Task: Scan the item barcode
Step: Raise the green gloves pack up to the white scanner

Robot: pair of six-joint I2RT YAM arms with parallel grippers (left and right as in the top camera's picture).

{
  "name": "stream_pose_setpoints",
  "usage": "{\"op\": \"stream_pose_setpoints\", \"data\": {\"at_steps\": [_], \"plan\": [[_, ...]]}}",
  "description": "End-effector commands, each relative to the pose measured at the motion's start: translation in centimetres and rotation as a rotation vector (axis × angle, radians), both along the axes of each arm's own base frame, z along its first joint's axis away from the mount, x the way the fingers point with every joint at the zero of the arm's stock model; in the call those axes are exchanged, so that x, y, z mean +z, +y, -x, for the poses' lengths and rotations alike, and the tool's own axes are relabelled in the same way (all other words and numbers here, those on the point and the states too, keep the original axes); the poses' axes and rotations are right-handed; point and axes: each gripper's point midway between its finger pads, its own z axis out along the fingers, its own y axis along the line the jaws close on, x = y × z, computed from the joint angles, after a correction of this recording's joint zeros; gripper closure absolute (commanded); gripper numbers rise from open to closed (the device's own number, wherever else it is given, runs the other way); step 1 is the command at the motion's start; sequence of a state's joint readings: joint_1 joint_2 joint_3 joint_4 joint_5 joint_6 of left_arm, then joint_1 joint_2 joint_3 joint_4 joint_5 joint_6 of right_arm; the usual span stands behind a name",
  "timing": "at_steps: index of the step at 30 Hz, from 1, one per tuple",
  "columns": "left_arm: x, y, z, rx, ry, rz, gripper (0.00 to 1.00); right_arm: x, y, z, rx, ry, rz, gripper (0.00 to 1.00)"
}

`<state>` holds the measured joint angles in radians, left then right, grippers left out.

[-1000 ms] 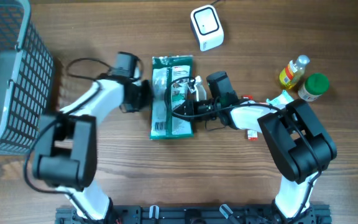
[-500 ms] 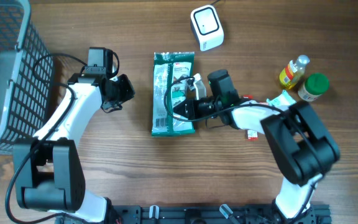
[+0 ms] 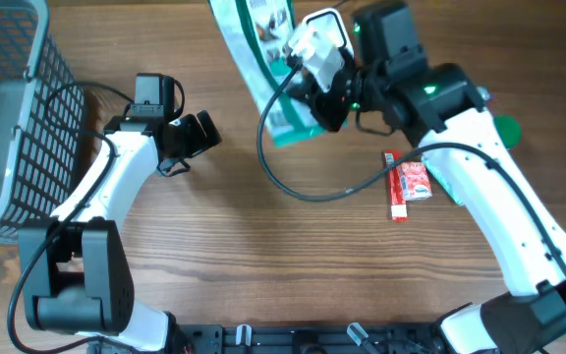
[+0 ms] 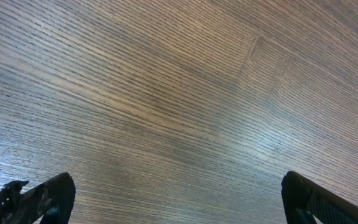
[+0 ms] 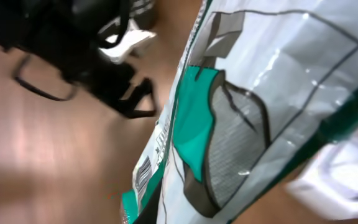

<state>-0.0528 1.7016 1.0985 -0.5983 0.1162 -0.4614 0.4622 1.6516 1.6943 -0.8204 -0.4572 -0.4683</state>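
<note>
Right gripper [image 3: 320, 96] is clamped shut on a green and white packet [image 3: 263, 44], holding it tilted above the worktop's [image 3: 263, 256] far edge, just left of a white scanner box [image 3: 324, 34]. Its wrist view shows a barcode [image 5: 143, 174] near the packet's lower end. Left gripper [image 3: 197, 136] hangs with jaws spread wide and empty, over bare wood near the left side. A grey basket [image 3: 28, 118] sits at the left edge, and a red sachet [image 3: 409, 182] lies right of centre.

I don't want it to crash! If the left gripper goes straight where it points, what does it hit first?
Probably only the wooden table; the left gripper sees nothing else ahead in its wrist view.
</note>
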Motion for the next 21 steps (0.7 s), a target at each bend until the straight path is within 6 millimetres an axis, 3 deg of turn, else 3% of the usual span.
{"op": "stream_pose_setpoints", "data": {"at_steps": [1, 14, 21], "plan": [[-0.2, 0.3, 0.1, 0.002, 0.001, -0.011, 0.0, -0.2, -2.1, -3.0, 0.043, -0.277, 0.245, 0.96], [-0.2, 0.3, 0.1, 0.002, 0.001, -0.011, 0.0, -7.4, -5.6, -17.4, -0.296, -0.56, 0.653, 0.96], [-0.2, 0.3, 0.1, 0.002, 0.001, -0.011, 0.0, -9.1, -5.1, -21.3, -0.297, -0.732, 0.764, 0.96]]}}
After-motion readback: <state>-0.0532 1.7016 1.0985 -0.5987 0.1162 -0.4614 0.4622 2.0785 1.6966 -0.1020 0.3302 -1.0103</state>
